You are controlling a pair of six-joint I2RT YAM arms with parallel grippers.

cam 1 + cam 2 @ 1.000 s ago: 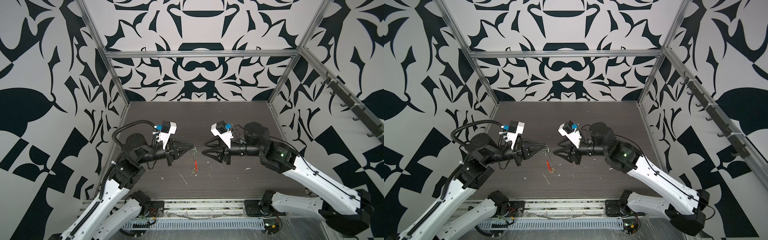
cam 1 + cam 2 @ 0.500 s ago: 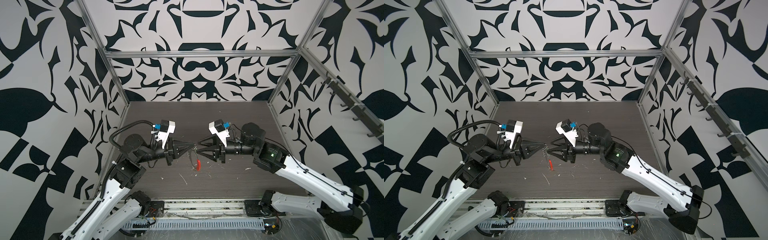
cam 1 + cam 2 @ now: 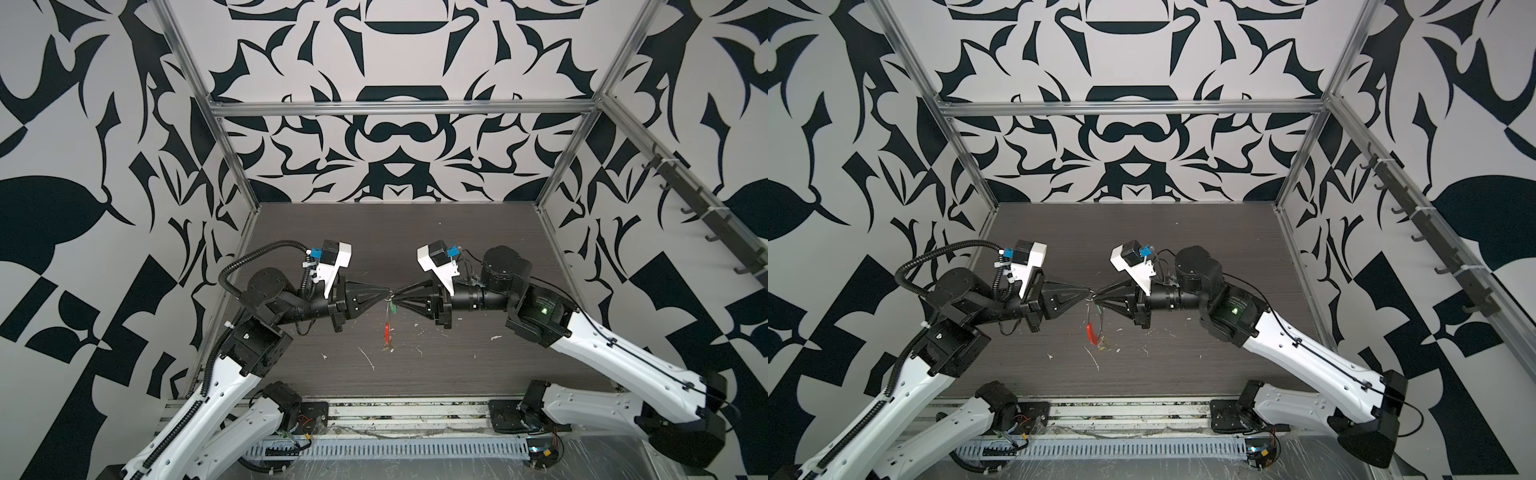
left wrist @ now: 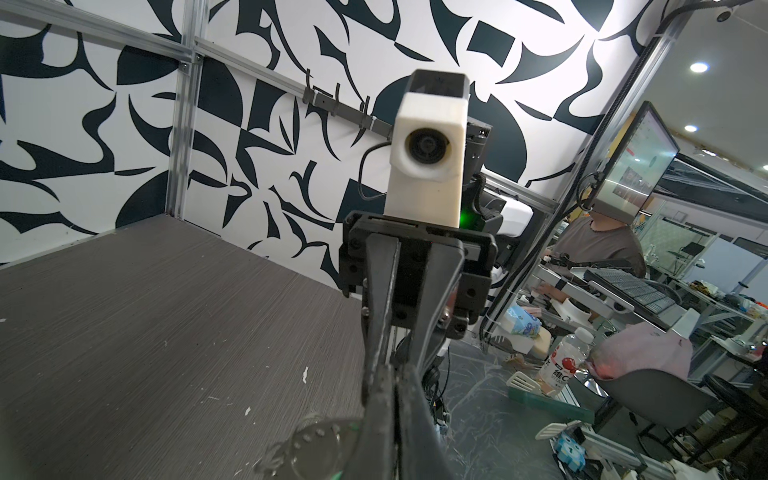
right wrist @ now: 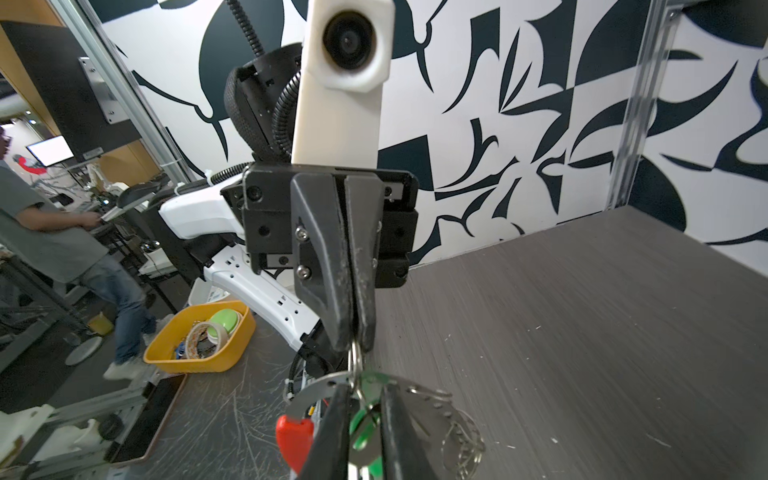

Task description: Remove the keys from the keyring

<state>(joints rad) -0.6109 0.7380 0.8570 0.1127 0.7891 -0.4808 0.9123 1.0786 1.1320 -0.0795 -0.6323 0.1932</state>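
Though right end effector (image 5: 365,388) flanks green key (image 5: 362,436), grip unclear

Both arms have white shells on long links and black joint housings. The left arm (image 3: 224,386) carries a ribbed black hose (image 3: 245,259); the right arm (image 3: 615,353) has thin black wires and 1 green light (image 3: 543,309). Each wrist bears a white camera mount (image 3: 336,266) with a blue plug (image 3: 316,252). The left end effector (image 5: 354,338) and right end effector (image 3: 397,298) have scuffed black tapered fingers (image 5: 324,257) and silver screws (image 5: 300,235).

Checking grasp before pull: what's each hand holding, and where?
Left hand pinches the top silver split ring. Right hand straddles the green key; grip unclear.
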